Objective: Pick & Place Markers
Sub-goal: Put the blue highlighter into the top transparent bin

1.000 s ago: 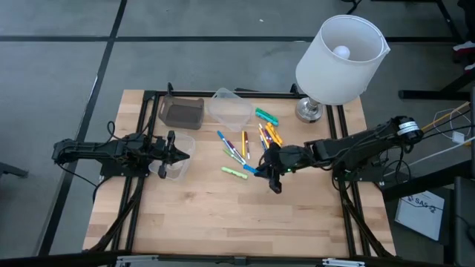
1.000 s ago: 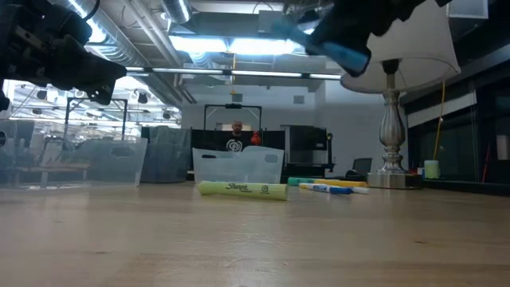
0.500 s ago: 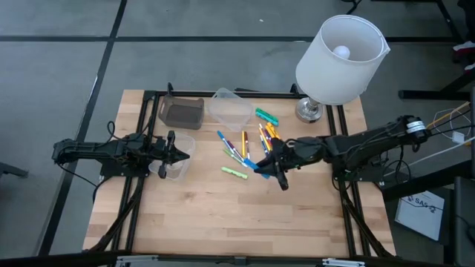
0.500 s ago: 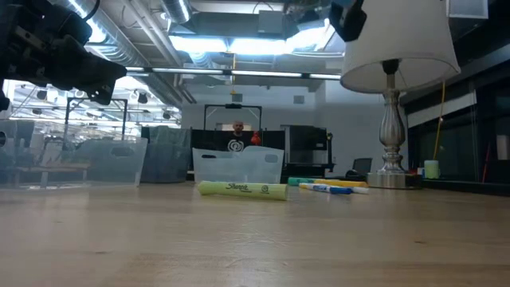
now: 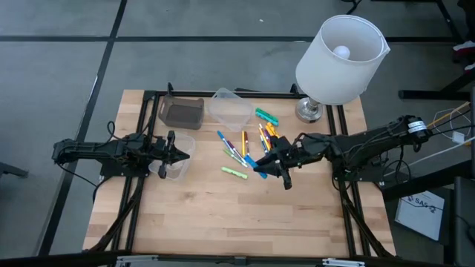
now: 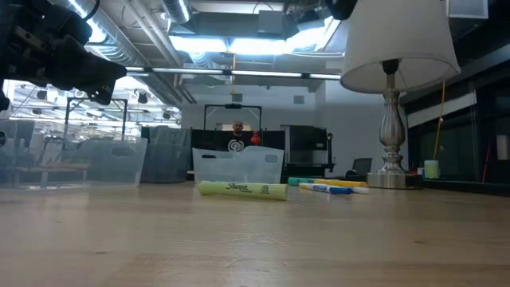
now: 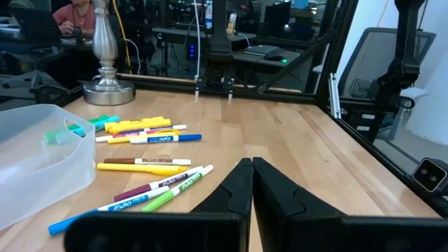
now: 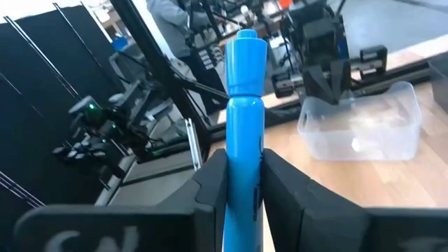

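We see the wooden table (image 5: pixel 223 215) with a white lamp (image 5: pixel 338 59) at two o'clock. At nine o'clock the left gripper (image 5: pixel 180 154) waits over a clear cup (image 5: pixel 177 162), fingers pressed together. The right gripper (image 5: pixel 273 165), just right of centre, has its fingers clamped on a blue marker (image 8: pixel 241 119). The other markers (image 5: pixel 245 148) lie scattered at centre, toward twelve o'clock.

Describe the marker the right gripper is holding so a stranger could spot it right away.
Start at the white lamp, then follow the right arm toward the table's middle. Its right gripper clamps a blue marker, the only one lifted off the table.
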Robot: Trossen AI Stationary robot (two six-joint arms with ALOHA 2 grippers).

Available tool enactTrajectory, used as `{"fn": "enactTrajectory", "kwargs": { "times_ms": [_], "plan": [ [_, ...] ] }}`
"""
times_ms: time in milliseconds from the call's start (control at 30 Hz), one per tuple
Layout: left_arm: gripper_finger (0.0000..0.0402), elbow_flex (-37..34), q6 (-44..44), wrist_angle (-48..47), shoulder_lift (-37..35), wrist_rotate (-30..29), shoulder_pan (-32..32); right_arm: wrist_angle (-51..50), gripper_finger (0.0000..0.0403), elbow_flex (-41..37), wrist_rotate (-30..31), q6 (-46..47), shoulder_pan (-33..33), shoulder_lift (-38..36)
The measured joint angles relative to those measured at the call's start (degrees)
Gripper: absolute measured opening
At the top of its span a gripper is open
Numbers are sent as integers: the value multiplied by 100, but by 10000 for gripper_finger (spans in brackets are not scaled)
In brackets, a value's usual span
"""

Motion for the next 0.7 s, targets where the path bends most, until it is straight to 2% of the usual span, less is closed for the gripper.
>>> {"fn": "enactTrajectory", "kwargs": {
  "times_ms": [167,533,700],
  "plan": [
    [6,-2,0,0,0,1,0,319,69,0,19,-56,-7,0],
    [6,-1,0,0,0,1,2,363,71,0,623,175,-22,0],
    [6,0,0,-2,0,0,0,420,70,0,716,189,-22,0]
  ]
}}
